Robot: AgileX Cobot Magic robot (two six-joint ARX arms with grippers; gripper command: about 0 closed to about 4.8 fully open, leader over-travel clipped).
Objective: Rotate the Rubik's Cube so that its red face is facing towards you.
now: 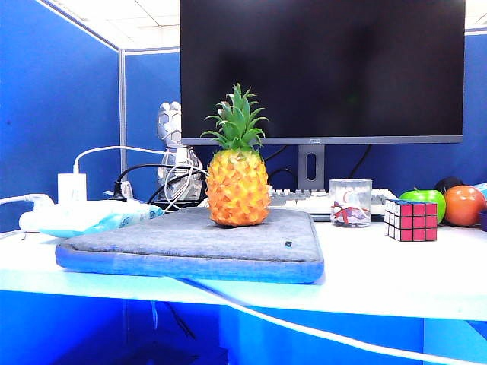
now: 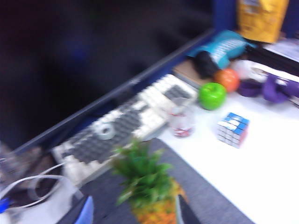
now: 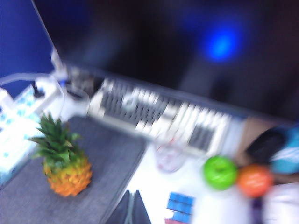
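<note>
Red squares on the Rubik's Cube (image 1: 412, 219) look out over the table's front edge, so little seems left to do.

White table (image 1: 396, 277) first: it is crowded near its right edge, where the cube sits with a green apple (image 1: 424, 201) and an orange ball (image 1: 464, 205) just behind it and a glass cup (image 1: 351, 202) beside it, so a clumsy reach could knock those over or turn the red face (image 1: 418, 221) away again. The pineapple (image 1: 237, 179) on the grey mat (image 1: 190, 245) could tip too. The right claw (image 3: 132, 209) is shut tight with nothing in it, above the mat's edge near the cube. The left claw (image 2: 135, 210) hangs over the pineapple, only its dark tips showing around the pineapple, so I cannot tell how wide it is. Both wrist views are blurry, and neither arm shows in the outside view.
</note>
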